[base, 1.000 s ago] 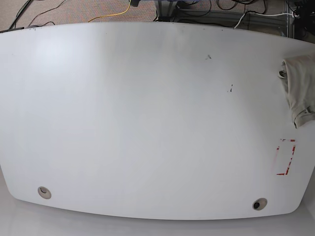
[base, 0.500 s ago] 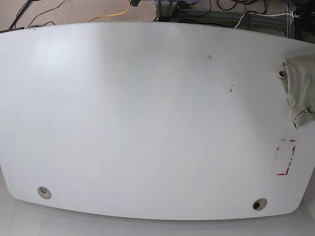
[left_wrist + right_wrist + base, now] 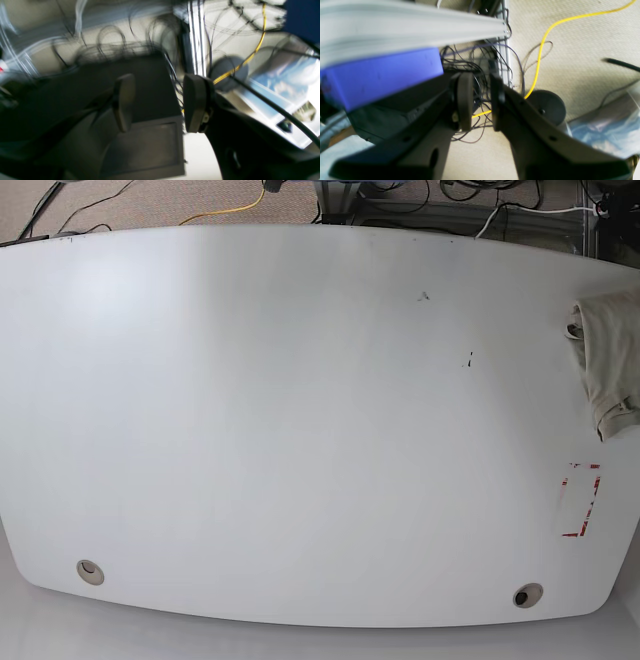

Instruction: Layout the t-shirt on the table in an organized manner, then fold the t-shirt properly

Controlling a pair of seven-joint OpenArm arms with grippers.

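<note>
Nothing on the tabletop (image 3: 300,430) has shifted since the earlier frames: the t-shirt (image 3: 610,360) stays bunched at the base view's right edge, partly cut off by the frame. Its visible part runs lengthwise from far edge toward near, a hemmed end nearest the red tape rectangle (image 3: 580,500). Soft, pale sage cloth, creased, on glossy white, curved-edged board with two round metal grommets (image 3: 90,571). Left hand (image 3: 160,105) holds nothing, its fingers partly open. Right hand (image 3: 478,101) shows a narrow gap, empty, above carpet and a yellow cable (image 3: 545,40).
</note>
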